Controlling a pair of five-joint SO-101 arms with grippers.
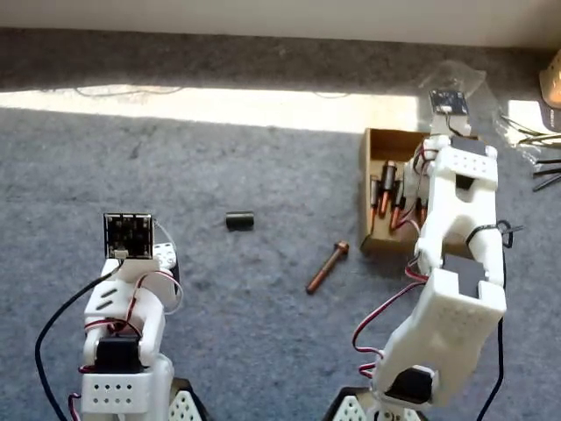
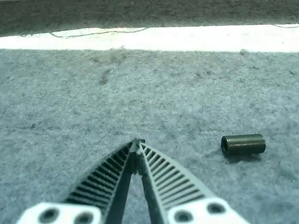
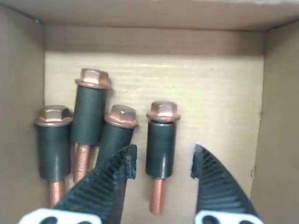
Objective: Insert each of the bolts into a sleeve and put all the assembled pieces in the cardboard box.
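Assembled pieces, four of them, lie side by side on the floor of the cardboard box, heads toward its far wall. The right gripper hangs inside the box with its jaws spread wide on either side of the fourth piece, apart from it and holding nothing, so the step in hand looks like the release and exit. To do it well, the gripper should lift straight up with the jaws wide, clear of the piece and the box walls, so that nothing rolls or is dragged out. One loose bolt and one loose sleeve lie apart on the carpet between the arms. The left gripper, fingers pressed together and empty, sits low over the carpet near that sleeve.
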